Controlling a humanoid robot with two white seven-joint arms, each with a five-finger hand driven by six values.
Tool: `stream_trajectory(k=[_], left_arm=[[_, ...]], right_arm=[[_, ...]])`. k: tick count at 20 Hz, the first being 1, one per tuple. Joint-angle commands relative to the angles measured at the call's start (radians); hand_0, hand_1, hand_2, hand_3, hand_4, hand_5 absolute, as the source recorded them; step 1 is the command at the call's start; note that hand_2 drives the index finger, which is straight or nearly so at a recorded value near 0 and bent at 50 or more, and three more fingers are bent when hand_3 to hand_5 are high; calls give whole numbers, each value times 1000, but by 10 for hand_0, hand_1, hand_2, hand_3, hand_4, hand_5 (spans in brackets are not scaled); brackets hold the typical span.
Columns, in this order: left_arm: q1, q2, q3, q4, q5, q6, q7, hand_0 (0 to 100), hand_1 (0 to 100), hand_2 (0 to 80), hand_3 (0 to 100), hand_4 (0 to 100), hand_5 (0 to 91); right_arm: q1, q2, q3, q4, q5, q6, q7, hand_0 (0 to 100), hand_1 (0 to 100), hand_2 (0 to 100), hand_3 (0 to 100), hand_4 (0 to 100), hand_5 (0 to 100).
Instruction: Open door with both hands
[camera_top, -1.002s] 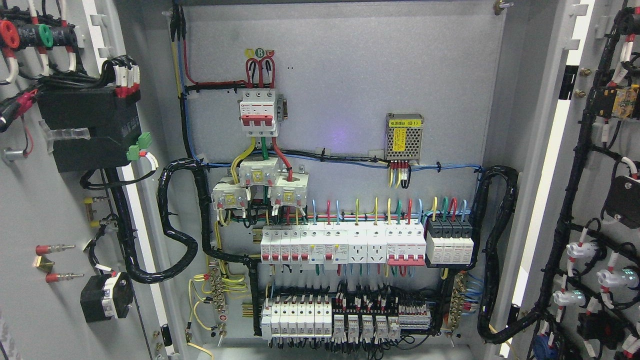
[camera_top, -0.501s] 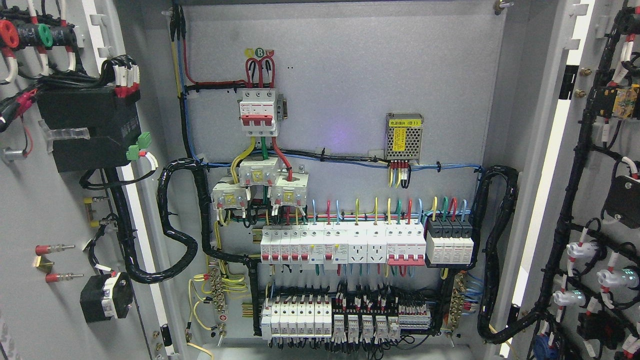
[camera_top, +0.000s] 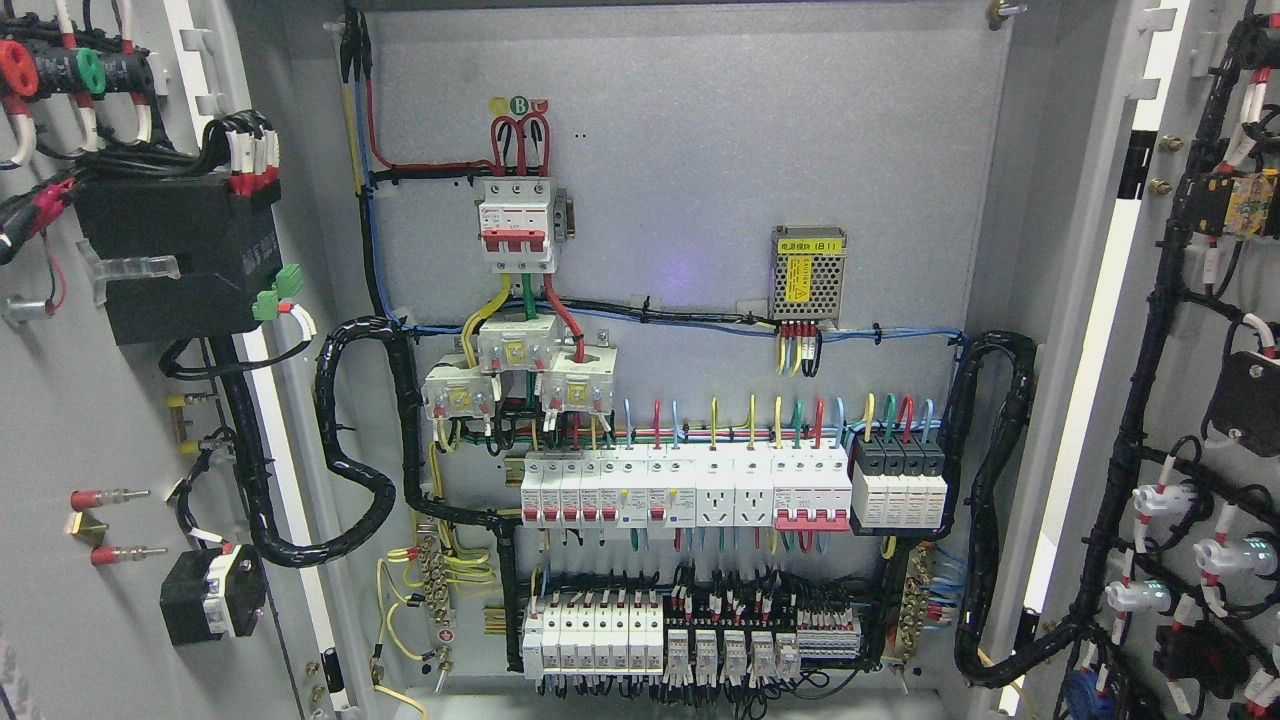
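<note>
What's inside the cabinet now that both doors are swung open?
Backplate carrying a red-handled breaker, a perforated power supply, breaker rows and black cable looms. Wiring behind the backplate is hidden.

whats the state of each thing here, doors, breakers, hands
left door: swung open, inner side showing
right door: swung open, inner side showing
cabinet back panel: exposed
top breaker: lever position unclear
robot hands: not in view

Breaker rows (camera_top: 690, 495), cable looms (camera_top: 350, 440)
</note>
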Motion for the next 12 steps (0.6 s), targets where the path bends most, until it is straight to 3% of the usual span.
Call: stream_trajectory(k=[1,6,12], left_arm=[[0,-184,68,-47,-52,0,0,0,0,0,0,42,0],[-13,-198,87,-72,-73,-38,0,0,0,0,0,42,0],[-31,-214,105,-73,-121,-207,2,0,0,0,0,42,0]], right_arm=[[-1,-74,-6,-4,-40,0,6,0,0,0,0,0,0],[-3,-92,-5,-4,-40,3,8,0,0,0,0,0,0],[-7,-98,3,-2,-41,9,9,0,0,0,0,0,0]])
